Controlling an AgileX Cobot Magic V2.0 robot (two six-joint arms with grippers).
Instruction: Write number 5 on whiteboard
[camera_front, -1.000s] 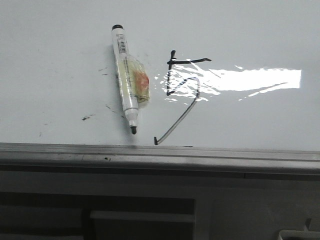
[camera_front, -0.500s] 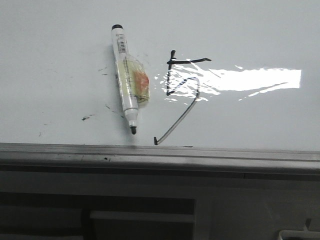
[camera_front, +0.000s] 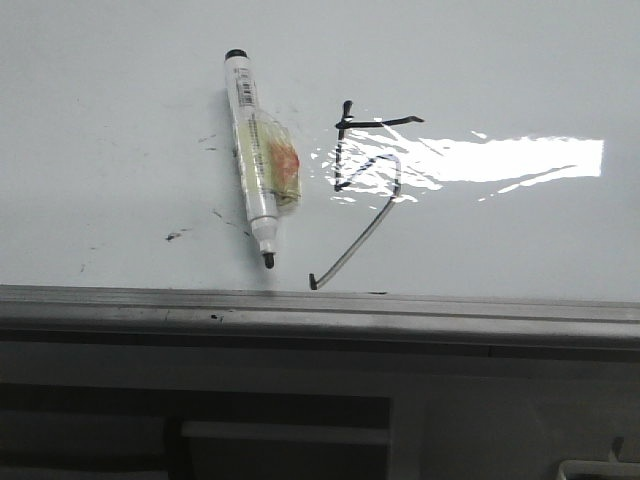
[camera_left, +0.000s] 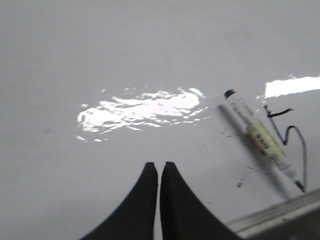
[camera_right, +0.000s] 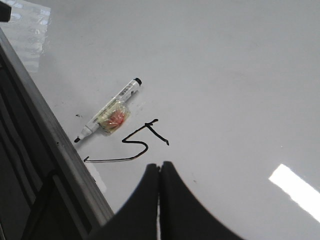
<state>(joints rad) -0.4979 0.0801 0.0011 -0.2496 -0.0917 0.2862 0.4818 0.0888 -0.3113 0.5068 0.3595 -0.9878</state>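
The number 5 (camera_front: 365, 180) is drawn in thin black line on the whiteboard (camera_front: 500, 60), with its long tail ending near the grey frame edge. It also shows in the right wrist view (camera_right: 140, 142) and the left wrist view (camera_left: 292, 135). An uncapped white marker (camera_front: 253, 150) with a yellow and red taped patch lies flat on the board just left of the number; it also shows in both wrist views (camera_right: 107, 117) (camera_left: 260, 135). My left gripper (camera_left: 159, 166) is shut and empty above the bare board. My right gripper (camera_right: 160, 165) is shut and empty, above the board close to the number.
The board's grey metal frame (camera_front: 320, 310) runs along the near edge, with a dark shelf below it. Small dark smudges (camera_front: 175, 236) lie left of the marker. A bright light reflection (camera_front: 520, 158) lies to the right of the number.
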